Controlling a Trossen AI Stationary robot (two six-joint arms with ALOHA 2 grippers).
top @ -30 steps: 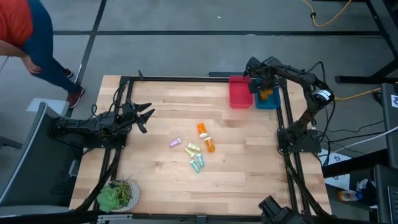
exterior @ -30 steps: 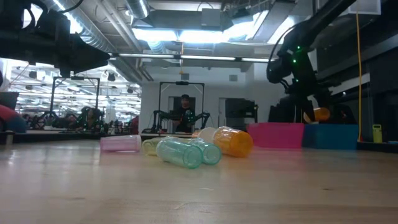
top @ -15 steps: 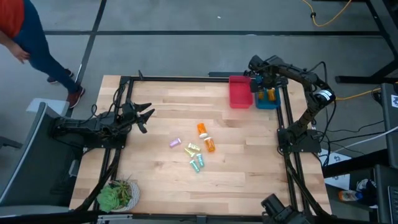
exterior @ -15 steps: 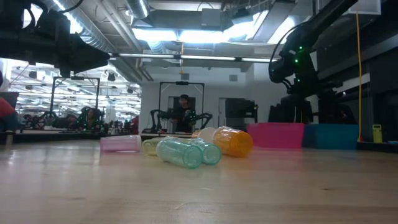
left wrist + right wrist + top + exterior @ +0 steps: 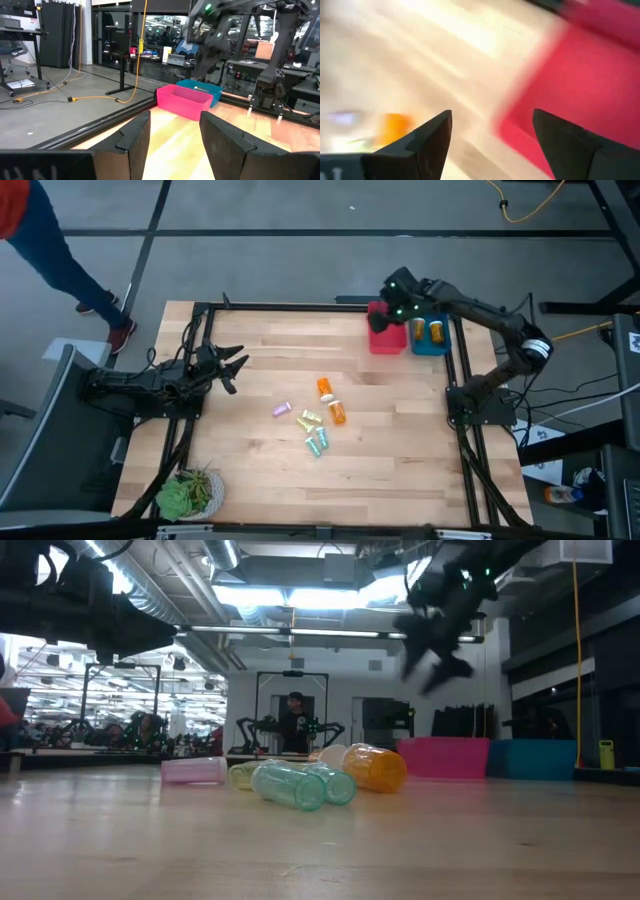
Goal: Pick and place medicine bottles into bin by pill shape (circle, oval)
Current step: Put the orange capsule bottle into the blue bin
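Observation:
Several small medicine bottles lie on their sides in a loose cluster at the table's middle: two orange ones (image 5: 331, 400), a purple one (image 5: 281, 410), yellow ones (image 5: 307, 420) and teal ones (image 5: 317, 444). Two orange bottles (image 5: 428, 331) lie in the blue bin (image 5: 444, 345). The pink bin (image 5: 386, 340) stands beside it. My right gripper (image 5: 385, 321) is open and empty above the pink bin, raised high (image 5: 432, 650). My left gripper (image 5: 233, 367) is open and empty near the table's left edge.
A green plant (image 5: 187, 494) sits at the near left corner. A person's leg (image 5: 70, 265) shows on the floor beyond the far left corner. Black frame rails (image 5: 465, 430) run along the table's edges. Bare wood lies between the bottle cluster and the bins.
My right gripper has let an orange bottle go into the blue bin, where it now lies beside another. The gripper has then risen and swung left, from over the blue bin to over the pink bin, toward the bottle cluster.

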